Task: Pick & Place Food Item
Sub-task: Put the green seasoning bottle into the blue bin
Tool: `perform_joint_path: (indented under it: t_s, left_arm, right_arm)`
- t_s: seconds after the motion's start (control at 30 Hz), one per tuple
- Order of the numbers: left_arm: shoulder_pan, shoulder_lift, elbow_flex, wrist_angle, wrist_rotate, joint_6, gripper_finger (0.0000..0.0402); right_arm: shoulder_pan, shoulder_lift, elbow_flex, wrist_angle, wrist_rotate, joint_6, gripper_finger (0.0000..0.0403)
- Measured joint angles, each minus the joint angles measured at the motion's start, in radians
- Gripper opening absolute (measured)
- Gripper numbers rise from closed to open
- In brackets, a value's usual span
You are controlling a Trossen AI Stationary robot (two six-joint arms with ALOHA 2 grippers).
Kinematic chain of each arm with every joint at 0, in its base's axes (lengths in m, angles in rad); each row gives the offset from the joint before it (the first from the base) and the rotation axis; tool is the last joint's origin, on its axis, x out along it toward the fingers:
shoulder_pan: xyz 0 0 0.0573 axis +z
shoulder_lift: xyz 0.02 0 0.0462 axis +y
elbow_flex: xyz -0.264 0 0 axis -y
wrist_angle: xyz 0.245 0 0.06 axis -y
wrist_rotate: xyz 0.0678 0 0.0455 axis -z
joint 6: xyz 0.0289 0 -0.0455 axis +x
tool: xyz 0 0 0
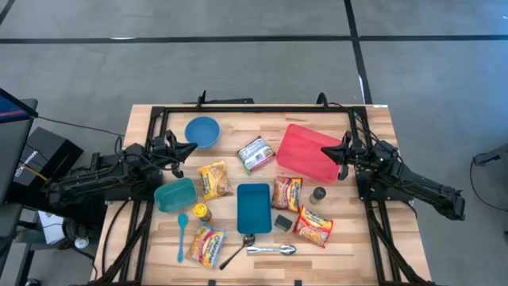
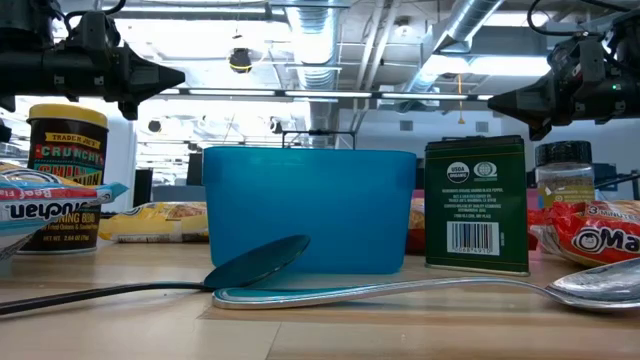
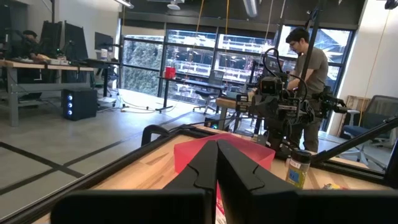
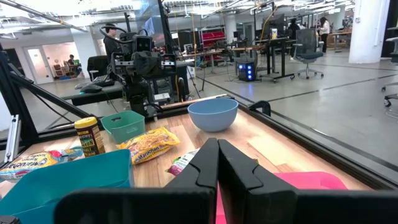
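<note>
— Claws first: where are they?

— My left claw (image 1: 193, 147) hangs above the table (image 1: 373, 246) at its left edge, fingers pinched together and empty. My right claw (image 1: 324, 149) is the same story, fully closed with nothing in it, poised over the red tray (image 1: 305, 147).

— And the food?

— All lying on the table. A green packet (image 1: 255, 154) sits between the blue bowl (image 1: 202, 130) and the red tray. One yellow ramen pack (image 1: 212, 179) lies just beside the teal bin (image 1: 175, 195), another (image 1: 207, 245) near the front edge next to the teal spoon (image 1: 182, 235). Two red ramen packs (image 1: 286, 193) (image 1: 313, 226) lie right of the blue rectangular container (image 1: 254, 208), with a spice jar (image 1: 317, 195) between them.

— Cutlery?

— Two metal spoons (image 1: 270, 249) lie in front of that container.
</note>
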Motion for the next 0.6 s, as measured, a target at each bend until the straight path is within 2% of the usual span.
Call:
perform_joint_path:
  t_s: [0.23,0.6]
  left_arm:
    - [0.000,0.000,0.000,0.044,0.000,0.001,0.0003]
    - [0.000,0.000,0.000,0.343,0.000,-0.001,0.0003]
  right_arm:
    - [0.000,0.000,0.000,0.000,0.000,0.000,0.0000]
    - [0.000,0.000,0.000,0.010,-0.004,0.010,0.0000]
